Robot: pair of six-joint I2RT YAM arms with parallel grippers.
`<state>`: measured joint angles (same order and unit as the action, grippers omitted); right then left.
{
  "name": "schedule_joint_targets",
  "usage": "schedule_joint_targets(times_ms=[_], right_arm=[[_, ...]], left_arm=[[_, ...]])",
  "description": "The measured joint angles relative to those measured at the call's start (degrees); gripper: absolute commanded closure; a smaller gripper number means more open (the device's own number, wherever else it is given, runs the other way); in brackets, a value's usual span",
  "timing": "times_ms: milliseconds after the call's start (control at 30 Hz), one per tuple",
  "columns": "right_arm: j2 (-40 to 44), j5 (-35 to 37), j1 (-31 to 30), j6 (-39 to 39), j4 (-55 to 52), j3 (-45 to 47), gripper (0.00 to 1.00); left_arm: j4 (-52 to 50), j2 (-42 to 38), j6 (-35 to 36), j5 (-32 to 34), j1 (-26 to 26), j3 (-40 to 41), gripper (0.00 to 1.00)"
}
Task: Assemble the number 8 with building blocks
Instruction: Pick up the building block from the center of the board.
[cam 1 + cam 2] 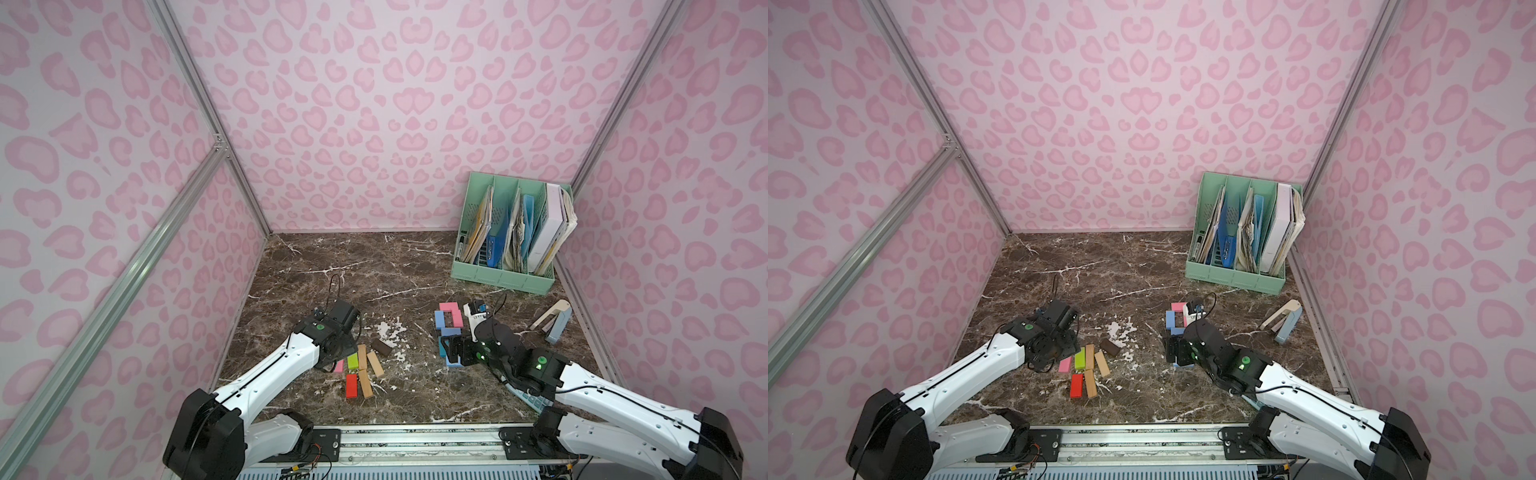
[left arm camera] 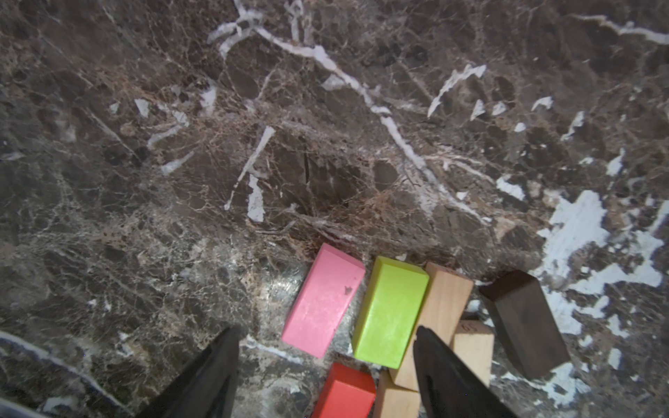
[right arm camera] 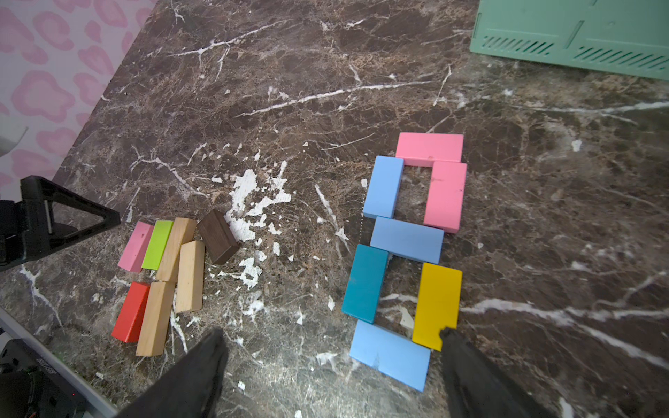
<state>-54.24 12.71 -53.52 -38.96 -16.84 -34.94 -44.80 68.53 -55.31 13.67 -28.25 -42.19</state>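
Your left gripper (image 2: 325, 328) hangs low at about 7 o'clock on the bench (image 2: 144, 144). Its jaws are well apart and hold nothing, and they straddle the near ends of the spare pink block (image 2: 322, 300) and green block (image 2: 389, 313). These lie packed side by side, with the red block (image 2: 344, 394), tan blocks (image 2: 447, 300) and dark brown block (image 2: 525, 322) close beside them. If you close from here you may pinch two at once, or a finger may catch a tan block and shove the row. Painted wood will likely slide easily on polished stone.

Just toward 3 o'clock from the bench centre lies the figure eight (image 3: 407, 239): seven building blocks laid flat in two closed loops, so to my eye the numeral looks finished. Your right gripper (image 3: 332, 331) hovers over its near end, spread wide and empty. One of its fingertips (image 3: 456, 343) overlaps a corner of the yellow block (image 3: 438, 300), and I cannot tell whether it touches. A sideways drift or a descent could nudge that block or the light blue bottom block (image 3: 391, 356) and open the lower loop.

At 1 o'clock, in the far corner, the mint file organiser (image 1: 505, 276) holds folders and papers, with a white binder (image 1: 548, 224) toward its right end. No block is in it.
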Motion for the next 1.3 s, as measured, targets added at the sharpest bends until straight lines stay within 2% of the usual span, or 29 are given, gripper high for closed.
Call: schedule_joint_targets(times_ms=[333, 433, 733, 933, 1100, 1300], right_arm=[[-1.03, 0.00, 0.26, 0.20, 0.31, 0.04, 0.06], [-1.05, 0.00, 0.33, 0.20, 0.33, 0.04, 0.06], [-1.09, 0.00, 0.37, 0.20, 0.31, 0.46, 0.06], [-1.03, -0.02, 0.48, 0.20, 0.33, 0.72, 0.06], [-1.01, -0.02, 0.50, 0.20, 0.33, 1.07, 0.06], [-0.59, -0.02, 0.76, 0.22, 0.33, 1.27, 0.06]], left_arm=[[2.38, 3.52, 0.74, -3.85, 1.66, 2.14, 0.32], [3.06, 4.70, 1.29, -4.39, 1.84, 2.32, 0.39], [4.76, 7.98, 1.66, -5.44, 2.43, 2.91, 0.46], [5.77, 9.53, 1.73, -5.57, 2.64, 3.08, 0.59], [6.29, 10.25, 1.70, -5.53, 2.69, 2.97, 0.76], [3.52, 6.71, 1.79, -4.15, 2.69, 0.37, 0.81]])
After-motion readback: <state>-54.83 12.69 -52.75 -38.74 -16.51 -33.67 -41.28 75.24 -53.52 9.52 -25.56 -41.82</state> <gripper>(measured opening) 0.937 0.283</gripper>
